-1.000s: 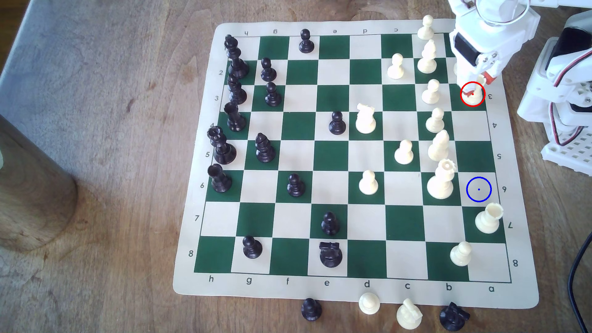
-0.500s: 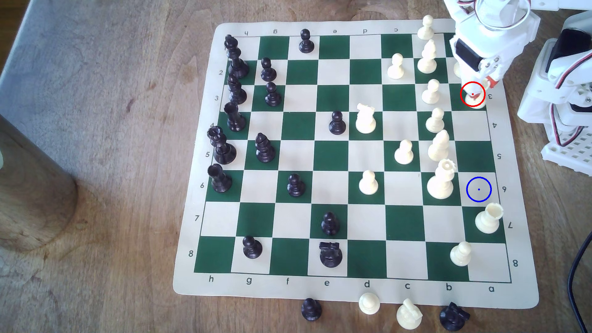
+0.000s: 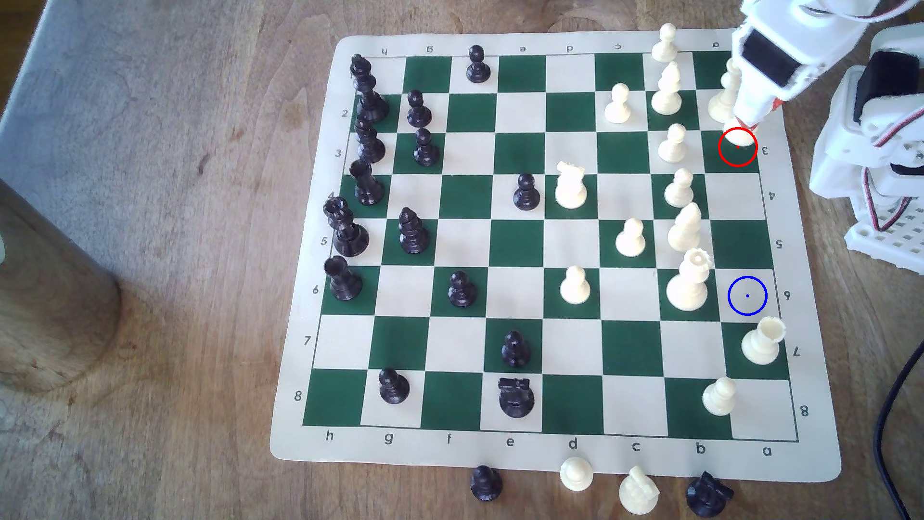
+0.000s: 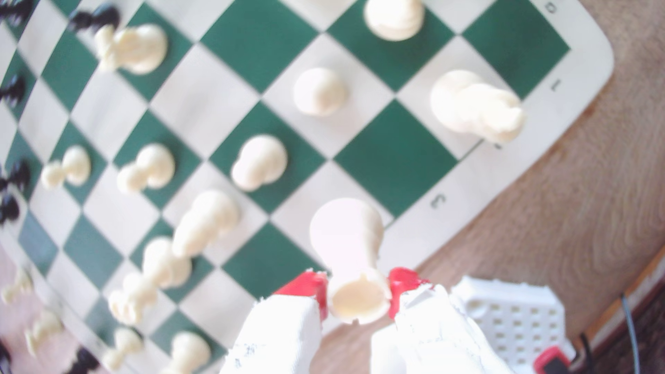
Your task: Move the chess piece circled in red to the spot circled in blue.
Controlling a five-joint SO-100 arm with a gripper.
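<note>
The cream rook [image 3: 741, 136] hangs tilted just above the green square with the red circle [image 3: 737, 146], at the exterior view's right edge of the board. My gripper [image 3: 754, 118] is shut on its notched top. In the wrist view the rook [image 4: 347, 237] is pinched between the red-tipped fingers [image 4: 306, 287] of the gripper [image 4: 360, 298], with its base off the board. The cream square with the blue circle [image 3: 747, 295] lies bare three rows nearer the front edge, on the same file.
A second cream rook [image 3: 762, 343] stands just below the blue circle and the tall cream queen [image 3: 689, 281] just to its left in the exterior view. A tall cream piece [image 3: 724, 97] stands beside the gripper. The white arm base [image 3: 880, 150] sits off the board's right.
The gripper has risen, lifting the rook off the green square. A tall cream piece behind it has come into sight.
</note>
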